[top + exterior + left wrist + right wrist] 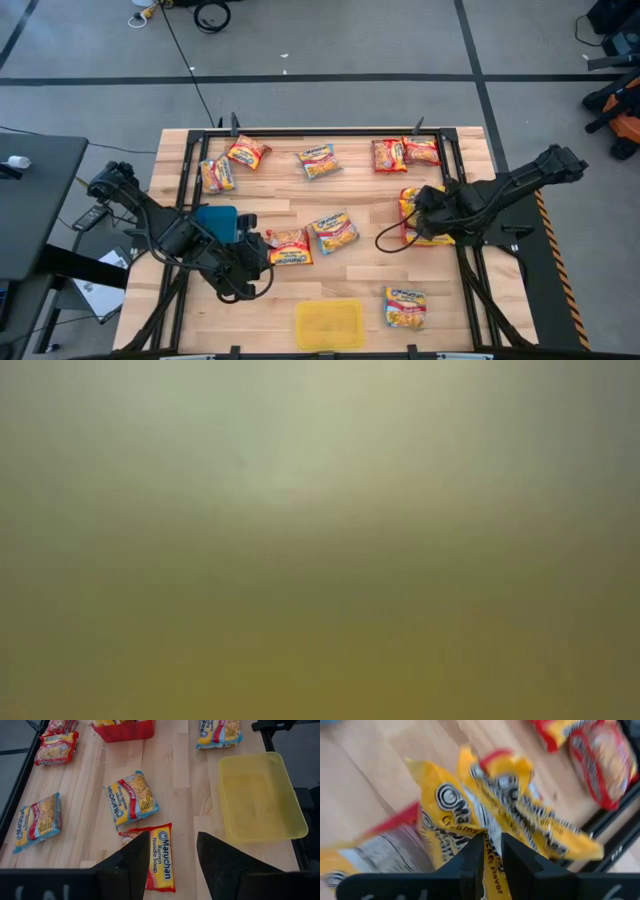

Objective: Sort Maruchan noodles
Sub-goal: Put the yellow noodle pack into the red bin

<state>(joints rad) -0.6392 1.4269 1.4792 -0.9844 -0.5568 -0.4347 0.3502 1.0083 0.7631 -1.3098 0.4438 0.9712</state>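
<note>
a: what can't you make out?

b: the table-level view is 1 blur of green and yellow, nothing to read in it. from above, my right claw point(428, 203) hides most of the red plastic tray point(408, 238) at the table's right side, and my left arm covers part of the flat blue square tray point(214, 220) on the left.

a: and the claws?

b: my right claw is clamped on a crinkled yellow-orange plastic maruchan packet point(512, 807), raised over that red tray; my wrist camera shows the fingers point(470, 865) nearly together on its edge. my left claw point(172, 855) stands apart, empty, high over a flat red-orange maruchan noodle packet point(159, 857) lying on the wooden table point(370, 195).

a: what's around?

b: just beside that packet lies a blue-edged yellow packet point(335, 231). the flat yellow square tray point(329, 324) sits at the near edge, with another packet point(406, 306) beside it. along the far edge: 2 packets at the left point(217, 174) point(247, 152), 1 in the middle point(318, 160), 2 red ones together at the right point(390, 155) point(422, 150).
</note>
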